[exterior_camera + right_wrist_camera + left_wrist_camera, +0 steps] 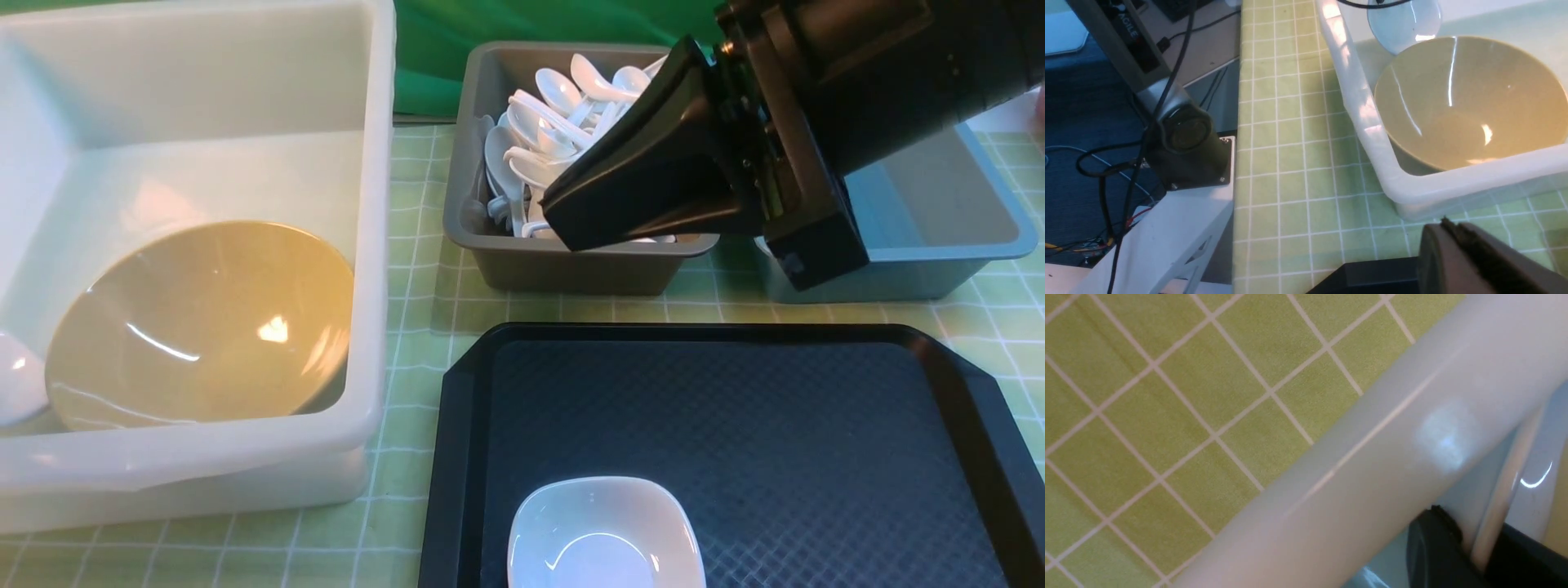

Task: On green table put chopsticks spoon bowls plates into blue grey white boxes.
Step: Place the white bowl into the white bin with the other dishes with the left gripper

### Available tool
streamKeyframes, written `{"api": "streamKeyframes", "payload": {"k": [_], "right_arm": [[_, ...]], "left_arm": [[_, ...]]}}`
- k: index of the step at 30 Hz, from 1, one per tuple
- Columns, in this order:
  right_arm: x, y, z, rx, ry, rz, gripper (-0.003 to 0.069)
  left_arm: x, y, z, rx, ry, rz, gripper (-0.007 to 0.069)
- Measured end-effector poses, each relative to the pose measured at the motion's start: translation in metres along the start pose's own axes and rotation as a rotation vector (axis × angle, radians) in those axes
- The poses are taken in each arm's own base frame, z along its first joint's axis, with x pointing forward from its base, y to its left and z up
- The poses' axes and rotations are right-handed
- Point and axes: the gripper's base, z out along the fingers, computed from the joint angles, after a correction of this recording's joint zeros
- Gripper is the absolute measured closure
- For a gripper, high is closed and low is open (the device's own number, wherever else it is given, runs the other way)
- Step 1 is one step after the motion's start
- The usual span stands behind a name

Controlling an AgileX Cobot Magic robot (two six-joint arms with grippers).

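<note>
my right hand (563,219) is closed and empty over the grey box (571,269) of spoons (555,106); the white dish (604,535) sits on the tray (735,425); it looks light, glazed, slippery; i'd pinch its rim.

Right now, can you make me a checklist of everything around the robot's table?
Surface: green checked tablecloth, with a black tray on it.
Job's things: tan bowl in the white box; white spoons heaped in the grey box; blue box partly hidden by the right arm; white square bowl on the tray.
Clutter: nothing seen.
Tools: left tool shut on a white dish at the white box; right tool shut, holding nothing, over the grey box.
Cables: black cables by the arm base.
Surroundings: green backdrop.
</note>
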Motion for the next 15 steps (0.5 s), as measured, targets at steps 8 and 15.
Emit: {"api": "streamKeyframes", "payload": {"k": [8, 15], "right_arm": [[0.001, 0.001, 0.0, -0.009, 0.007, 0.024, 0.0622], [0.003, 0.004, 0.0, -0.036, 0.031, 0.054, 0.0613]], "left_arm": [[0.001, -0.004, 0.0, -0.007, -0.001, -0.032, 0.0447], [-0.002, -0.005, -0.015, -0.018, 0.034, -0.025, 0.0217]]}}
